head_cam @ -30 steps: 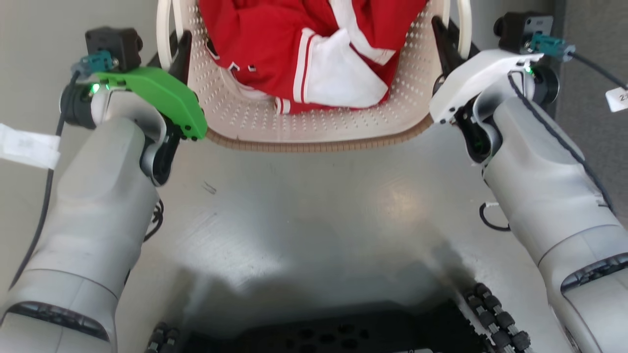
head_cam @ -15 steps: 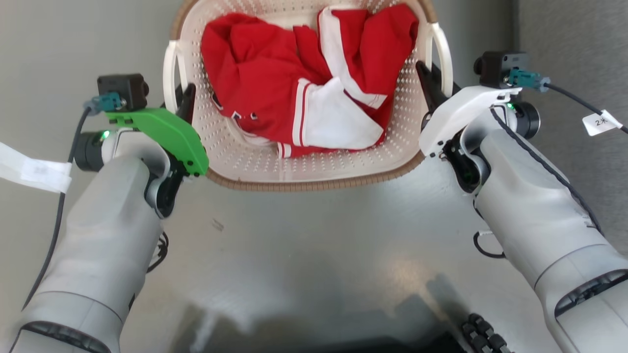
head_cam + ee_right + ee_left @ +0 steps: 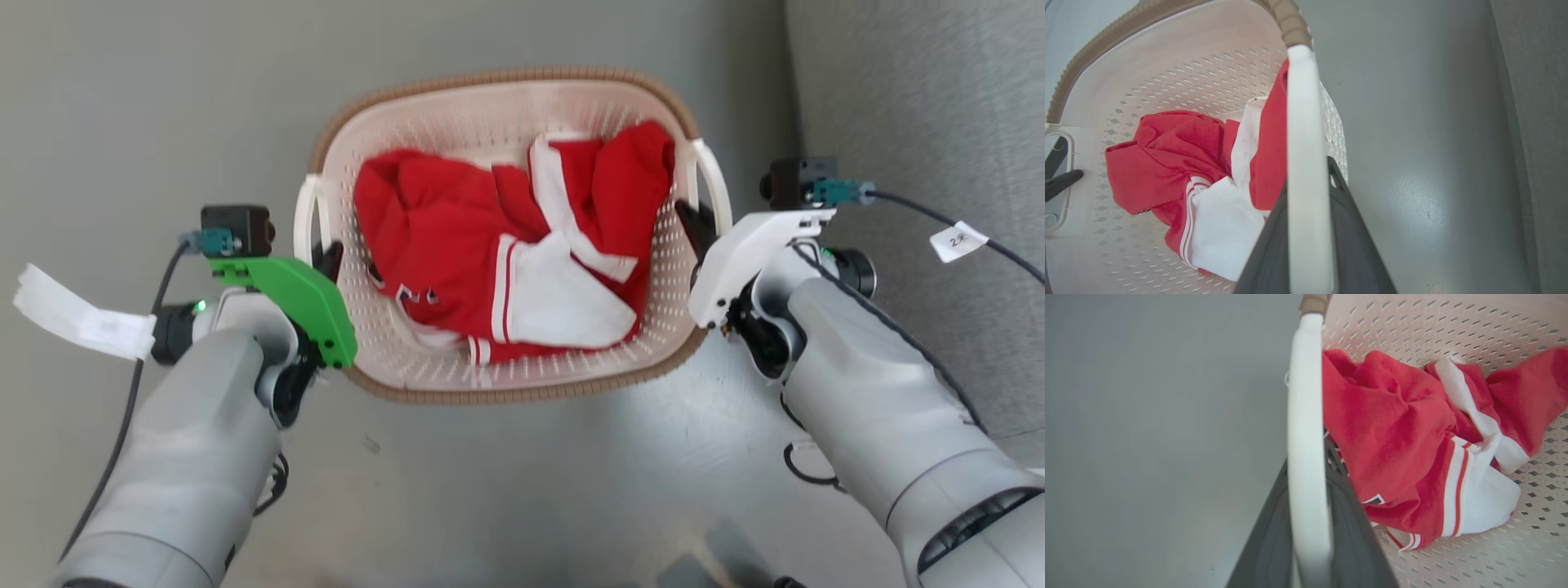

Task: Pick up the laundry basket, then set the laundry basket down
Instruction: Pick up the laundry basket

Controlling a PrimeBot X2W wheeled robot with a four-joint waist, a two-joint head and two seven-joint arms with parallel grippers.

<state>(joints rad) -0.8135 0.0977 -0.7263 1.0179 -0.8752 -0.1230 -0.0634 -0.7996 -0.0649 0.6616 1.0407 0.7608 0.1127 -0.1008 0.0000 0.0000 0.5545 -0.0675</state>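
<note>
Green left hand [image 3: 323, 255], right hand [image 3: 695, 220] seemingly clamp handles [image 3: 304, 214].

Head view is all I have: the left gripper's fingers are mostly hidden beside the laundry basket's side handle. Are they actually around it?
Observer: Yes. In the left wrist view the left gripper has one dark finger on each side of the white handle of the laundry basket, pressed close.
Operator: And the right side?
Observer: Same. The right wrist view shows the right gripper straddling the other handle, a finger on each side.
</note>
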